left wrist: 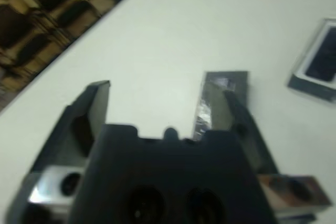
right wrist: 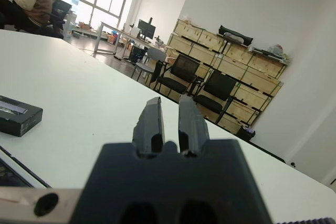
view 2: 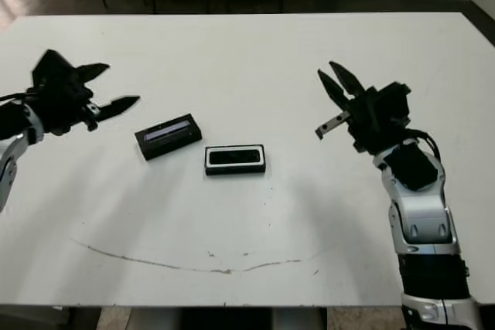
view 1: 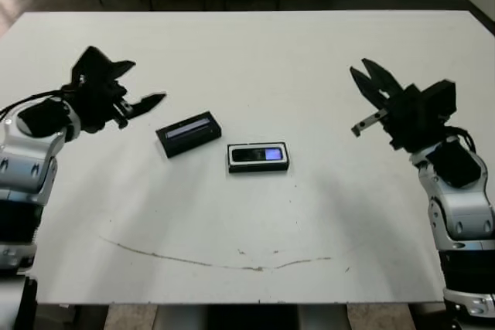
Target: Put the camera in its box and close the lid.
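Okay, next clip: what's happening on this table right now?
Nothing is being held at the moment. The camera already lies inside the box near the middle of the white table, its bluish screen facing up. The lid lies separately on the table just to the robot's left of the box, so the box is not closed yet. The left gripper hangs open above the table close to the lid, and the right gripper is raised off to the right with its fingers nearly together, empty.
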{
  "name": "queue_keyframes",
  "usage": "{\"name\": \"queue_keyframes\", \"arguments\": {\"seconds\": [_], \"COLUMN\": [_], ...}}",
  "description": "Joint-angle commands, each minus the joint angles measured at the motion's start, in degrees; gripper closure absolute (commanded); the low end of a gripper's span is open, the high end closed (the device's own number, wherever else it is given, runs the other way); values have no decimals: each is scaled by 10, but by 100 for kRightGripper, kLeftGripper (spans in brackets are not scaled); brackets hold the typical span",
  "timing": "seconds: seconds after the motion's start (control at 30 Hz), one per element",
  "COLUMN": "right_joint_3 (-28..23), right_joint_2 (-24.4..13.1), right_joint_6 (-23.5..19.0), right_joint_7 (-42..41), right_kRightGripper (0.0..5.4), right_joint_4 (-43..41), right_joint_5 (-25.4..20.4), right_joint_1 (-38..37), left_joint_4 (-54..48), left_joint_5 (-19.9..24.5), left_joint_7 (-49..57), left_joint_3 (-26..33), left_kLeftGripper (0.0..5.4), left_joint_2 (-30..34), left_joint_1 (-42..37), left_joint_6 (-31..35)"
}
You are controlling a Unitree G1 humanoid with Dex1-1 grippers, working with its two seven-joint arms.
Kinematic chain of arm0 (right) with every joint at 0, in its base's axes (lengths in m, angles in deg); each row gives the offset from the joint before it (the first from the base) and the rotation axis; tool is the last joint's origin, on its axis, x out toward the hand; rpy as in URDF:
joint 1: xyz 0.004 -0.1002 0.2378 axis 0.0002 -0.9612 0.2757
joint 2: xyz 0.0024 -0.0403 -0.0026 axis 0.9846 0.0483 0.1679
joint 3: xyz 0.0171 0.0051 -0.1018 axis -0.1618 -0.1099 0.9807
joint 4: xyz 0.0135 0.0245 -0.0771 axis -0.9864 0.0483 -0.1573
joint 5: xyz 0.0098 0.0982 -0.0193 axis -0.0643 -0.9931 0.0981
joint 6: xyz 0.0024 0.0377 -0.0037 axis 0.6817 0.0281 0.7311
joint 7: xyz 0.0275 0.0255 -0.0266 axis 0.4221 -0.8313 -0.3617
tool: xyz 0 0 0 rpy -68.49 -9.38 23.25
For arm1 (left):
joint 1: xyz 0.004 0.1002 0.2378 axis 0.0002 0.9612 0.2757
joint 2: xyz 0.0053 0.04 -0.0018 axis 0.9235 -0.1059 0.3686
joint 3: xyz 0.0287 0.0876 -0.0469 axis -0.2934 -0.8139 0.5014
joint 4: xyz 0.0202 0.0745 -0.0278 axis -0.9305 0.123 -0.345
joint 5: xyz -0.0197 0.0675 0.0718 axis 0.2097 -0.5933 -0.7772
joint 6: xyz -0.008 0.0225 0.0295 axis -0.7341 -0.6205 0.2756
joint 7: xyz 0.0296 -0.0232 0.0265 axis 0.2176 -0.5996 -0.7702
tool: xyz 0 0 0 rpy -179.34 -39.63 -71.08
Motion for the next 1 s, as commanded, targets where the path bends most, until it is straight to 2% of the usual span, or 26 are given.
{"name": "queue_keyframes", "arguments": {"seconds": [0.03, 0.17, 0.33, 0.53, 0.73, 0.83, 1.0], "right_joint_3": [4, 8, 14, 21, 24, 24, 24], "right_joint_2": [-10, -21, -28, -32, -33, -33, -34], "right_joint_6": [-20, -12, -20, -17, -17, -20, -16], "right_joint_7": [-6, -18, -19, -14, -19, -18, -21], "right_kRightGripper": [540, 540, 540, 540, 540, 540, 540], "right_joint_4": [2, 16, 16, 20, 26, 27, 32], "right_joint_5": [5, 10, 19, 37, 43, 45, 46], "right_joint_1": [-14, -12, -13, -16, -16, -17, -15], "left_joint_4": [90, 179, 250, 319, 357, 363, 375], "left_joint_5": [27, 45, 49, 29, -4, -31, -50], "left_joint_7": [-56, -103, -169, -203, -206, -206, -205], "left_joint_3": [5, 9, 3, -5, -18, -34, -44], "left_kLeftGripper": [97, 3, 1, 1, 1, 1, 1], "left_joint_2": [-16, -38, -48, -56, -60, -57, -62], "left_joint_1": [-34, -70, -105, -127, -126, -119, -113], "left_joint_6": [-19, -35, -10, -21, -84, -155, -207]}}
